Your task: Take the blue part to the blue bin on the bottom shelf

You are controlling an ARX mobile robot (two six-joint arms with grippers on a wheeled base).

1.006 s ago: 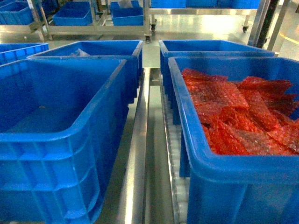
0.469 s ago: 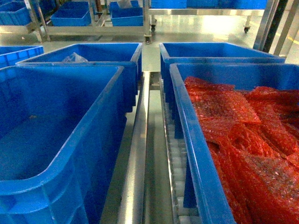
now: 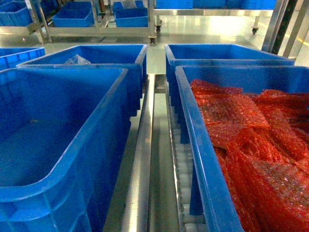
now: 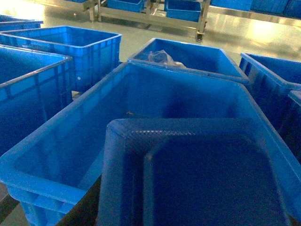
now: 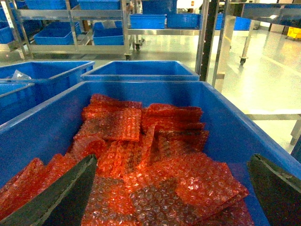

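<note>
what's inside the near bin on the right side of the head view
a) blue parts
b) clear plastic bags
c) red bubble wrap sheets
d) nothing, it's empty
c: the near right bin holds a heap of red bubble wrap sheets, and the right wrist view shows the same bubbled red sheets filling it, with the right gripper spread wide open above them.

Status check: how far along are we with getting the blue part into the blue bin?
Nothing is dropped yet: the near-left blue bin has a bare-looking floor. In hand: a blue part fills the left wrist view above that bin, apparently carried, with the left gripper hidden. The right gripper hangs open over red bubble-wrap bags. Left: lower and release.
</note>
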